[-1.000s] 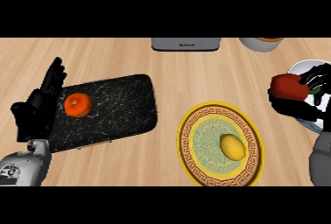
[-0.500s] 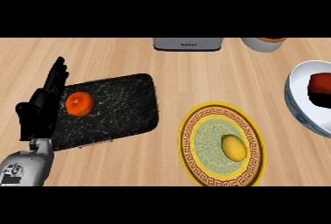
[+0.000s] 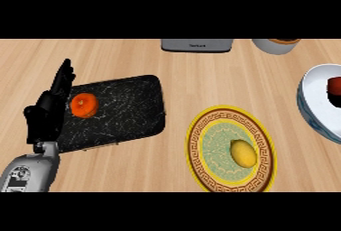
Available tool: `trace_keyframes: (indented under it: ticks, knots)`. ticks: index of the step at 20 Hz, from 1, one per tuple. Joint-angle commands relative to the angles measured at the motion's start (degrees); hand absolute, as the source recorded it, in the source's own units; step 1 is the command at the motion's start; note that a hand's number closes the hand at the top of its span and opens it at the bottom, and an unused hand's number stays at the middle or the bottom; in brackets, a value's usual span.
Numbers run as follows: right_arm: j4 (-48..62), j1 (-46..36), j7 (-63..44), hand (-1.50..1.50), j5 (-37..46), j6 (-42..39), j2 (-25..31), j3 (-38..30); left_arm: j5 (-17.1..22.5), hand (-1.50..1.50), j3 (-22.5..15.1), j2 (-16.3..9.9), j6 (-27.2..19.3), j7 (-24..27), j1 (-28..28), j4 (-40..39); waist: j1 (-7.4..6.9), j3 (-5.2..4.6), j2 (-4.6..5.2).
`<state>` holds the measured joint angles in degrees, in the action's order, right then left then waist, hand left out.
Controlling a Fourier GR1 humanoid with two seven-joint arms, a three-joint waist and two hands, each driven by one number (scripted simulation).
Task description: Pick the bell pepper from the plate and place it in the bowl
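The red bell pepper (image 3: 334, 91) is held in my right hand over the white bowl (image 3: 311, 104) at the right edge, partly cut off by the frame. The round plate (image 3: 202, 135), yellow-rimmed with a patterned border, sits at centre right and holds only a yellow lemon (image 3: 243, 153). My left hand (image 3: 48, 113) stands open at the left, fingers pointing up, beside the black tray. My right hand shows only in part at the right edge of the view.
A black speckled tray (image 3: 130, 113) at the left carries an orange fruit (image 3: 85, 105). At the back edge stand a grey appliance (image 3: 197, 44) and a pale cup (image 3: 278, 45). Bare wooden counter lies between the tray and the plate.
A second ago my right hand held the pepper over the bowl. It moved mostly out of view; the pepper is still held over the bowl. The left hand stayed put.
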<state>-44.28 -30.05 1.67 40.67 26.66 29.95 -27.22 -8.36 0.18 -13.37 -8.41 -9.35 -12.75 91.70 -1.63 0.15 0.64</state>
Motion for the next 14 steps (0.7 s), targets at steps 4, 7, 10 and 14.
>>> trace_keyframes:
  ticks: [4, 7, 10, 14]
  knots:
    - [16.44, -7.85, 12.23, -1.50, -8.80, -8.13, 4.60, -5.90, -0.99, 0.00, -1.21, 1.45, -0.50, -2.64, -2.99, 0.00, -0.74, 0.18, 0.39]
    - [19.57, -6.81, 21.10, -1.50, -12.17, -7.54, 3.34, -8.63, 0.16, 0.00, 0.48, -0.76, 1.46, -2.30, -1.82, 0.36, -0.69, 0.18, 0.28]
    - [21.68, -7.15, 27.38, -1.50, -15.40, -7.84, 4.30, -11.57, 0.39, 0.00, 1.03, 0.00, 1.13, 0.30, -1.18, -1.40, -0.23, 0.11, 0.22]
    - [24.24, -8.15, 29.16, -1.50, -19.06, -10.91, 9.20, -15.12, 0.68, 0.00, 2.61, -1.26, 1.71, 1.16, -1.02, -1.54, 0.01, 0.06, 0.10]
